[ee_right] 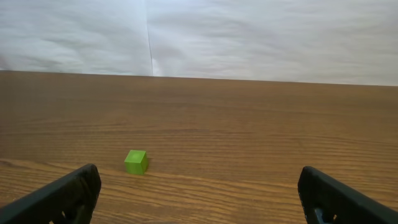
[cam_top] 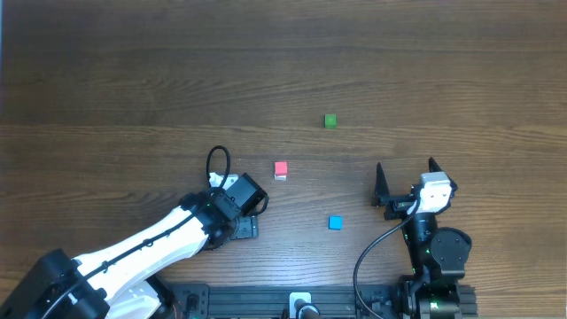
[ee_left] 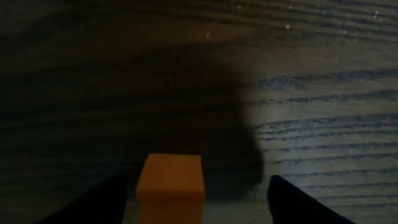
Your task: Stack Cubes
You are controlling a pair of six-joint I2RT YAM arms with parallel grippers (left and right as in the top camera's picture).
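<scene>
An orange cube rests on the dark wooden table between the fingers of my left gripper, nearer one finger and clear of the other; that gripper is open and held low, pointing down at the table. Four more cubes lie on the table: pink stacked on white, blue and green. My right gripper is open and holds nothing, right of the blue cube. The green cube lies ahead of it.
The wooden table stretches wide and bare toward the back and left. A white wall rises behind the table's far edge. A black cable loops off the left wrist.
</scene>
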